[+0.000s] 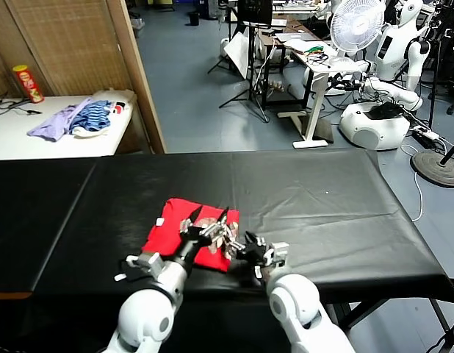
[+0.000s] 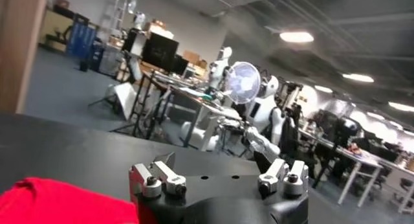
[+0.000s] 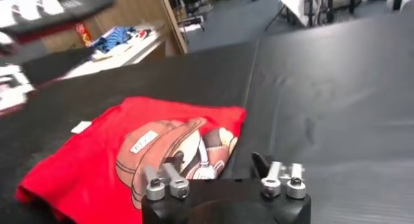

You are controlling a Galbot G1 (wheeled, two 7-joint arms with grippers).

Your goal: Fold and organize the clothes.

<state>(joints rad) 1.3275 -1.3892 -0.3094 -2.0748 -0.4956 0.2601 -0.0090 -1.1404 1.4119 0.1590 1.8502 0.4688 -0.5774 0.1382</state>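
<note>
Folded red T-shirt [image 1: 184, 234], cartoon print and small white tag up, flat on black tabletop [image 1: 322, 213].

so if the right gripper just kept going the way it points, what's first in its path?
Probably the red T-shirt: the right gripper, jaws apart, points low across the black table at the printed side. Depth is unclear, so it may skim above the fabric.

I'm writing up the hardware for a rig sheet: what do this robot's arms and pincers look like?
Both arms have glossy white rounded shells ending in black-and-grey wrists. The left pincer and right pincer are black, with dark fingers. Up close, each sits on a black base with silvery metal finger mounts fastened by bolts. A thin dark cable runs beside the left wrist.
</note>
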